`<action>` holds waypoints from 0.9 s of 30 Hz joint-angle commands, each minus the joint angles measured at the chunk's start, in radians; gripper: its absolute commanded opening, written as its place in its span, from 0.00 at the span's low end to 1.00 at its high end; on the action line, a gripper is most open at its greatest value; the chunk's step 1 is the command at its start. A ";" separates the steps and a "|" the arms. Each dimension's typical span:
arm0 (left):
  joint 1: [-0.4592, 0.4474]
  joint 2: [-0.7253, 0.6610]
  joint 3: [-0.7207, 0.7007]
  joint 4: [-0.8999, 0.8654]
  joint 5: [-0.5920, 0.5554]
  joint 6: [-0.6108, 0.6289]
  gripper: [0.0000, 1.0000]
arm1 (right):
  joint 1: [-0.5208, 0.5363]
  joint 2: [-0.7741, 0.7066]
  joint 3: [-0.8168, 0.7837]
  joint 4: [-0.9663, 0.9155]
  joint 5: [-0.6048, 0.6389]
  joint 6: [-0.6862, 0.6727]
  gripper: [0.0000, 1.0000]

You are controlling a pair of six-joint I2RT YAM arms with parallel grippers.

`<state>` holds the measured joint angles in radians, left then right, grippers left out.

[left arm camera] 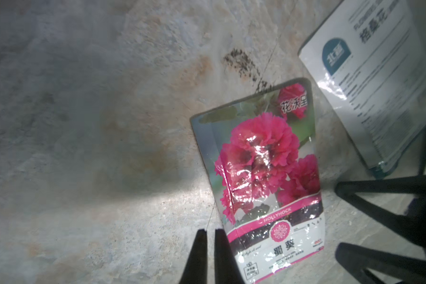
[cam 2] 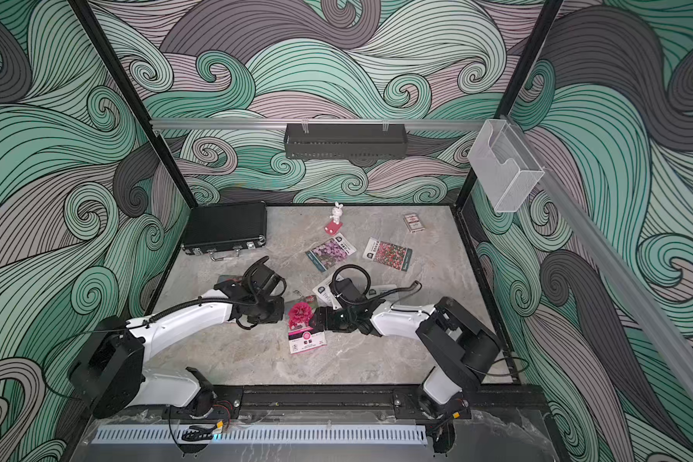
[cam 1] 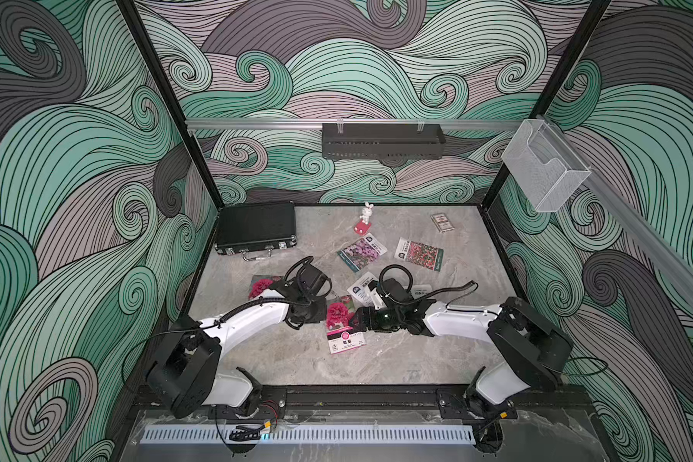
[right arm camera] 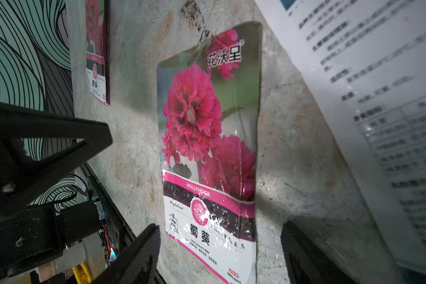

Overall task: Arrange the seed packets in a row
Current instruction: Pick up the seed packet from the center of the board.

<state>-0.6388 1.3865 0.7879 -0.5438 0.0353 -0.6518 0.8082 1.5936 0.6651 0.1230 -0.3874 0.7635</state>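
Note:
A magenta hollyhock seed packet [cam 1: 340, 325] [left arm camera: 261, 172] [right arm camera: 209, 127] lies face up mid-table between both arms. My left gripper [left arm camera: 208, 232] is shut on nothing, its tips just beside that packet's long edge. My right gripper [cam 1: 355, 320] [right arm camera: 220, 243] is open, a finger on either side of the packet's lower end. A second magenta packet [cam 1: 260, 286] [right arm camera: 96, 49] lies partly under the left arm. A white-backed packet [cam 1: 361, 286] [left arm camera: 369, 81] sits just behind. Farther back lie a purple packet [cam 1: 363, 252] and a red-pink packet [cam 1: 419, 254].
Another white packet [cam 1: 421, 289] shows partly under the right arm. A black case [cam 1: 257, 230] lies at the back left. A white rabbit figurine [cam 1: 365, 218] and a small pale card box [cam 1: 441, 222] stand near the back wall. Bare marble table [cam 1: 297, 360] lies in front.

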 commanded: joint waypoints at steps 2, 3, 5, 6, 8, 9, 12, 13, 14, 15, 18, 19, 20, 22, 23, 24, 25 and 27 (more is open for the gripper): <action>-0.029 0.029 -0.022 0.081 0.009 -0.054 0.01 | -0.006 0.042 -0.012 0.013 -0.039 0.003 0.79; -0.034 0.068 -0.027 0.093 0.012 -0.058 0.00 | -0.005 0.047 -0.012 0.013 -0.043 0.003 0.78; -0.038 0.091 -0.029 0.106 0.013 -0.064 0.00 | -0.006 0.052 -0.014 0.013 -0.044 0.002 0.78; -0.040 0.100 -0.028 0.110 0.010 -0.066 0.00 | -0.007 0.054 -0.015 0.012 -0.045 0.002 0.78; -0.041 0.114 -0.030 0.114 0.007 -0.073 0.00 | -0.006 0.058 -0.016 0.009 -0.048 0.000 0.77; -0.041 0.123 -0.034 0.119 0.006 -0.074 0.00 | -0.006 0.061 -0.017 0.009 -0.050 0.000 0.77; -0.043 0.143 -0.040 0.131 0.012 -0.079 0.00 | -0.006 0.071 -0.019 0.011 -0.051 0.000 0.77; -0.044 0.147 -0.042 0.136 0.011 -0.081 0.00 | -0.006 0.075 -0.018 0.012 -0.051 0.000 0.77; -0.045 0.151 -0.046 0.145 0.012 -0.081 0.00 | -0.006 0.078 -0.016 0.012 -0.054 -0.001 0.77; -0.045 0.157 -0.047 0.150 0.014 -0.083 0.00 | -0.006 0.083 -0.015 0.015 -0.054 0.000 0.77; -0.046 0.177 -0.047 0.154 0.015 -0.081 0.00 | -0.005 0.098 -0.012 0.026 -0.061 0.005 0.76; -0.046 0.183 -0.047 0.155 0.015 -0.081 0.00 | -0.006 0.102 -0.009 0.026 -0.061 0.005 0.76; -0.046 0.189 -0.049 0.156 0.015 -0.081 0.00 | -0.006 0.106 -0.008 0.026 -0.061 0.005 0.75; -0.046 0.199 -0.051 0.160 0.015 -0.081 0.00 | -0.006 0.110 -0.012 0.034 -0.062 0.006 0.74; -0.047 0.206 -0.051 0.162 0.016 -0.080 0.00 | -0.006 0.112 -0.017 0.045 -0.064 0.010 0.73; -0.047 0.213 -0.049 0.164 0.019 -0.080 0.00 | -0.006 0.116 -0.020 0.056 -0.066 0.014 0.72; -0.047 0.219 -0.050 0.163 0.020 -0.080 0.00 | -0.006 0.119 -0.025 0.070 -0.067 0.018 0.72; -0.048 0.230 -0.048 0.168 0.021 -0.080 0.00 | -0.006 0.130 -0.031 0.102 -0.078 0.032 0.70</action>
<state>-0.6777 1.5581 0.7593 -0.3317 0.0605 -0.7193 0.8036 1.6760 0.6689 0.2646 -0.4751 0.7692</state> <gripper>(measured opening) 0.047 0.703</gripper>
